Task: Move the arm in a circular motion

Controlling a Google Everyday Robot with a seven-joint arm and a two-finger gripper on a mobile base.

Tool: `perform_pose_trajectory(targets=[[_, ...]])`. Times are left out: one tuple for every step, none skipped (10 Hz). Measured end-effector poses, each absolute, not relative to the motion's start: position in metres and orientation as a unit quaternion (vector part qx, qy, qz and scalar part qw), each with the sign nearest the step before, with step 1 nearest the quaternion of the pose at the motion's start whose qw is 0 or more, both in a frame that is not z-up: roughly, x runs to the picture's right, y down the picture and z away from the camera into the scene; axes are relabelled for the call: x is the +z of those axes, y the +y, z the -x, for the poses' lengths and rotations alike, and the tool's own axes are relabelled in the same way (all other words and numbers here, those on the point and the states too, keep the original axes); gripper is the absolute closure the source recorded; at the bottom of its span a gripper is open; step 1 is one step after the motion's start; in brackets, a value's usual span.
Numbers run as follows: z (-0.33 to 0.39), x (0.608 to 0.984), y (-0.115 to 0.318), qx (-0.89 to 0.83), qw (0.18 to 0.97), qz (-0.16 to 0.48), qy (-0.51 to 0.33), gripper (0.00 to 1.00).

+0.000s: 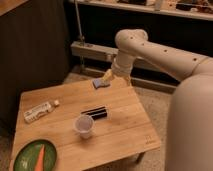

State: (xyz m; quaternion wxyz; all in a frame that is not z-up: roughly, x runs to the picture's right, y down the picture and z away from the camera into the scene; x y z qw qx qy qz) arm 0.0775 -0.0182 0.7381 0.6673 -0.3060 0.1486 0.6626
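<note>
The arm (150,50) is a large cream-white tube with small dark dots. It reaches in from the right and bends at a rounded elbow (131,41) above the far edge of the wooden table (125,130). Its narrow yellowish gripper (107,76) points down and left. It hangs high above the table, to the right of a small blue-grey block (100,83) at the table's far edge. I cannot tell whether the gripper touches the block.
On the table lie a white bottle (39,112) at the left, a flat black object (95,113) in the middle, a pale cup (83,126) in front of it, and a green plate with a carrot (34,156) at the front left. A metal rail (95,50) runs behind.
</note>
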Motion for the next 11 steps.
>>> perform_pose_trajectory(targets=[[-0.096, 0.730, -0.003, 0.672, 0.660, 0.298, 0.153, 0.20], [-0.117, 0.717, 0.017, 0.684, 0.652, 0.286, 0.158, 0.20], [-0.127, 0.703, 0.033, 0.690, 0.649, 0.278, 0.160, 0.20], [-0.129, 0.689, 0.050, 0.692, 0.649, 0.273, 0.160, 0.20], [-0.125, 0.668, 0.072, 0.688, 0.655, 0.268, 0.160, 0.20], [-0.120, 0.659, 0.082, 0.682, 0.662, 0.265, 0.161, 0.20], [-0.111, 0.651, 0.091, 0.672, 0.673, 0.263, 0.162, 0.20], [-0.093, 0.644, 0.097, 0.655, 0.691, 0.261, 0.160, 0.20], [-0.079, 0.641, 0.099, 0.643, 0.702, 0.261, 0.158, 0.20], [-0.056, 0.639, 0.099, 0.628, 0.715, 0.265, 0.152, 0.20], [-0.032, 0.640, 0.096, 0.613, 0.729, 0.268, 0.146, 0.20]])
